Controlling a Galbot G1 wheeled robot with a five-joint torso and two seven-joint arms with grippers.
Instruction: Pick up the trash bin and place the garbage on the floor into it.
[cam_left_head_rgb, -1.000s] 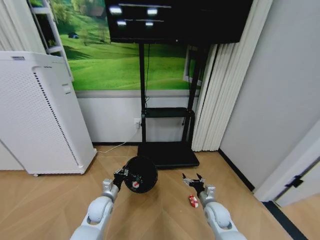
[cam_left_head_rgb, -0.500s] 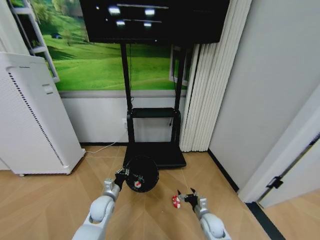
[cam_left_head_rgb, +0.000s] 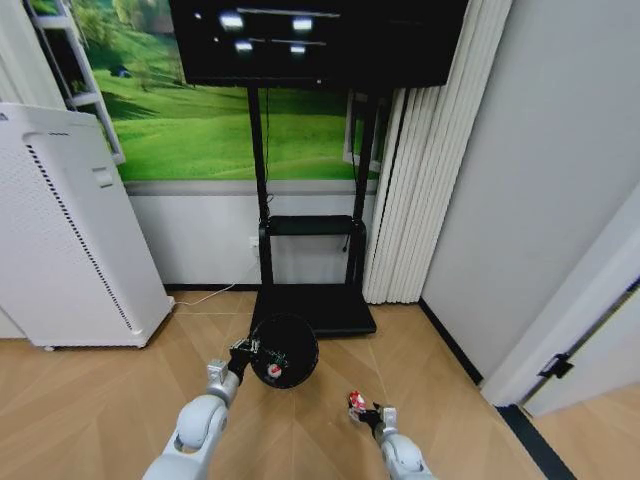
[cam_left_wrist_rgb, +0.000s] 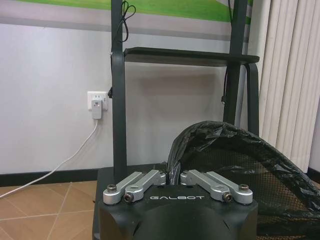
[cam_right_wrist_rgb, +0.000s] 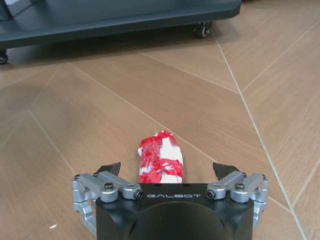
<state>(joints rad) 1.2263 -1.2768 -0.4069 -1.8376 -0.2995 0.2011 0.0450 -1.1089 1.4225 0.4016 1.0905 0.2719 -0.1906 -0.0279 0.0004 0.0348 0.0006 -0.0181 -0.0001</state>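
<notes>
Fingers of my right gripper (cam_right_wrist_rgb: 167, 170) spread wide, straddling the red-and-white wrapper (cam_right_wrist_rgb: 161, 156) on the floor (cam_right_wrist_rgb: 210, 100). My left gripper (cam_left_head_rgb: 243, 352) pinches the trash bin (cam_left_head_rgb: 283, 350) rim, bin lifted.

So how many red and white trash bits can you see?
2: one inside the trash bin that the left pincer holds; one on the floor between the right pincer's open fingers. More may be hidden.

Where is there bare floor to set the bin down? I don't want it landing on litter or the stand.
Bare parquet floor lies between the white appliance and the left gripper, which holds the trash bin. It is crowded ahead by the TV stand base, and near the right gripper, open around a red-and-white piece.
</notes>
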